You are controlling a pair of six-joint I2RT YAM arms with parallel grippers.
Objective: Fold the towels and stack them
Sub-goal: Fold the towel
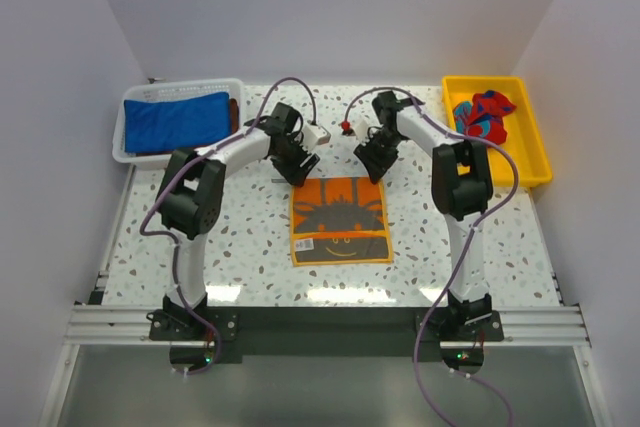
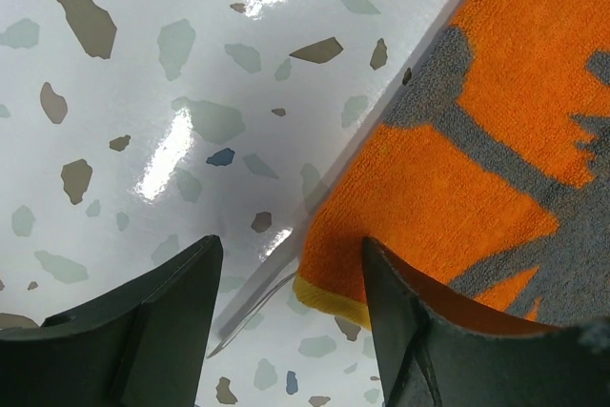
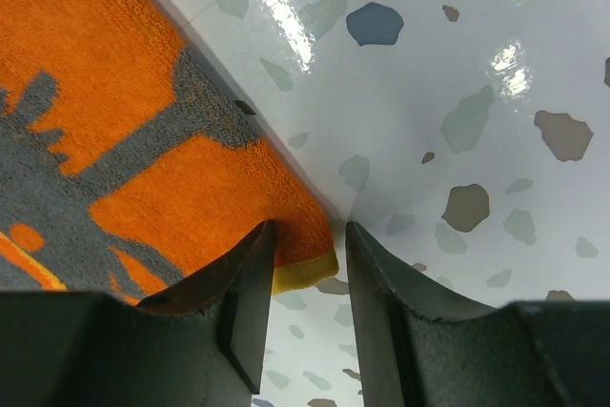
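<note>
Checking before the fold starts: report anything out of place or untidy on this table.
Nothing spilled or damaged. Only the red and blue towel looks untidy, lying bunched up in the yellow tray at the far right. The orange towel lies flat.

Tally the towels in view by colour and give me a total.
Blue towel, in the white basket: 1
Rust-brown towel, only an edge showing beside it: 1
Orange-and-grey towel, flat on the table: 1
Red-and-blue towel, in the yellow tray: 1
Total: 4
</note>
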